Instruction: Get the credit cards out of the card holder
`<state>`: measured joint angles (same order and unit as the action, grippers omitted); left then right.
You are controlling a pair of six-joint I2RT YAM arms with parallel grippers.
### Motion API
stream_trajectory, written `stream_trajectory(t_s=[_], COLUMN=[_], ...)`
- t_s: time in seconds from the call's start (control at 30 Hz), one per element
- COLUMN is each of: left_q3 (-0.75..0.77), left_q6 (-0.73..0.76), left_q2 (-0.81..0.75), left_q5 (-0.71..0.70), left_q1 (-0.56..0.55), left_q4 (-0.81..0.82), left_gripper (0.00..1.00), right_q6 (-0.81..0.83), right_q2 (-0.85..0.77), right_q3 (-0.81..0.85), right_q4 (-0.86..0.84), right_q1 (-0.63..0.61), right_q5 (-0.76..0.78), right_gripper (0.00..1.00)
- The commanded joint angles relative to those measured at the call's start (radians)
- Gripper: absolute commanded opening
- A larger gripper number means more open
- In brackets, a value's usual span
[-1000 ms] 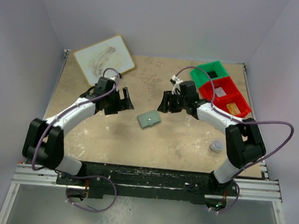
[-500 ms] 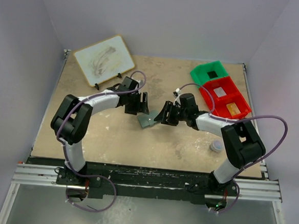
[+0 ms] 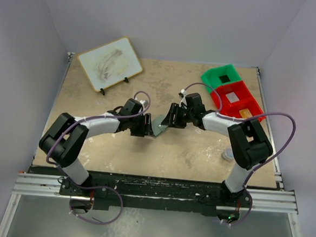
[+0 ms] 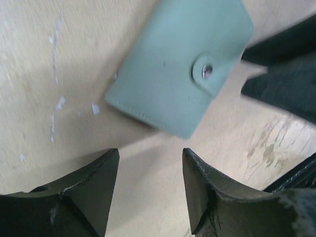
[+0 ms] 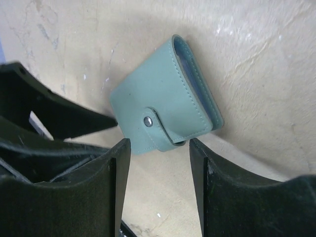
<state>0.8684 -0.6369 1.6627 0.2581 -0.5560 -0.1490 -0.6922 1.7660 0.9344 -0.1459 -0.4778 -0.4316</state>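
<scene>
the table carries a pale board propped at its far left and a green bin joined to a red bin at its far right. both arms reach in to the middle. the left pincer is about half open with nothing between its fingers, and the right pincer is also about half open and grips nothing. the card holder lies on the table between the two, folded shut, just ahead of the left fingertips and at the mouth of the right pincer's gap. its strap is closed by a small metal snap.
</scene>
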Motion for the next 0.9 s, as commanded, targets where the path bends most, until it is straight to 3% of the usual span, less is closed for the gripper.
stream_trajectory(t_s=[0.0, 0.1, 0.23, 0.47, 0.63, 0.87], left_q3=[-0.073, -0.064, 0.022, 0.274, 0.242, 0.051], left_q6=[-0.046, -0.038, -0.004, 0.058, 0.033, -0.013], left_q2=[-0.108, -0.18, -0.16, 0.116, 0.152, 0.071], left_q5=[-0.067, -0.193, -0.268, -0.151, -0.09, -0.028], left_q1=[-0.022, -0.022, -0.021, -0.019, -0.019, -0.025], left_q4=[0.024, -0.017, -0.023, -0.062, -0.029, 0.058], left_gripper=[0.52, 0.54, 0.63, 0.62, 0.53, 0.41], right_q6=[0.118, 0.161, 0.159, 0.057, 0.037, 0.092], right_q2=[-0.038, -0.06, -0.065, -0.082, -0.062, 0.007], right_q3=[0.088, 0.118, 0.126, 0.05, 0.008, 0.041], right_q4=[0.111, 0.195, 0.215, 0.121, 0.073, 0.072], right_q1=[-0.003, -0.003, -0.003, -0.003, -0.002, -0.003], right_q5=[0.086, 0.191, 0.182, 0.138, 0.115, 0.063], right_gripper=[0.54, 0.55, 0.56, 0.56, 0.55, 0.51])
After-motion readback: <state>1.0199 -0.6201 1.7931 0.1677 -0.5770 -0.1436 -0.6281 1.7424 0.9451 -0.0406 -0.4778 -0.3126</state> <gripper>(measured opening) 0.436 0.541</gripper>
